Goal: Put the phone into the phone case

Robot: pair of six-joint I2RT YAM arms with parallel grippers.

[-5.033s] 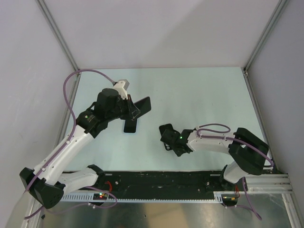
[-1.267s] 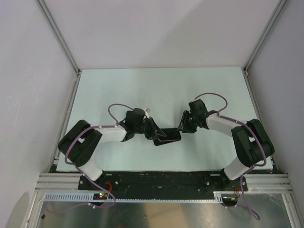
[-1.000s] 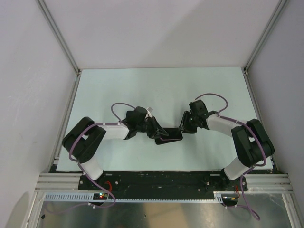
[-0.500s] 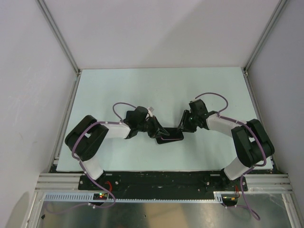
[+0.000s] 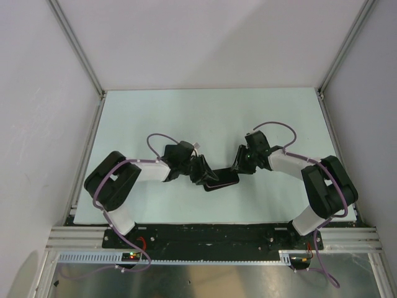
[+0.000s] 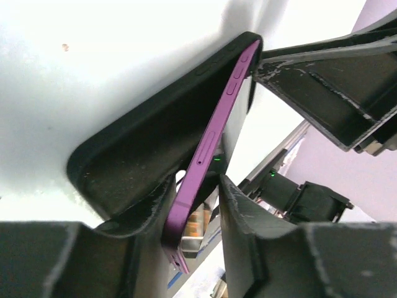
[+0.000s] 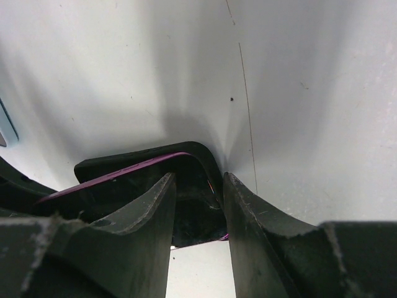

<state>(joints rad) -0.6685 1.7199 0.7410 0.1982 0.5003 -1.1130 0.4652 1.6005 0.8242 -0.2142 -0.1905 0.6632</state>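
Observation:
A black phone case lies on the pale mat between both arms. The purple phone sits tilted in it: its far end is tucked into the case's far corner and its near end is raised. My left gripper is open around that raised end; the phone leans on the left finger, with a gap to the right one. My right gripper is open astride the case's other end, one finger over the phone's screen and one outside the case wall.
White enclosure walls with aluminium posts close in the mat on three sides. A black rail runs along the near edge by the arm bases. Purple cables loop above both wrists.
The left jaws have parted from the phone's raised end, which they pinched a second ago. Five seconds back the left arm held the phone high and the arms were apart.

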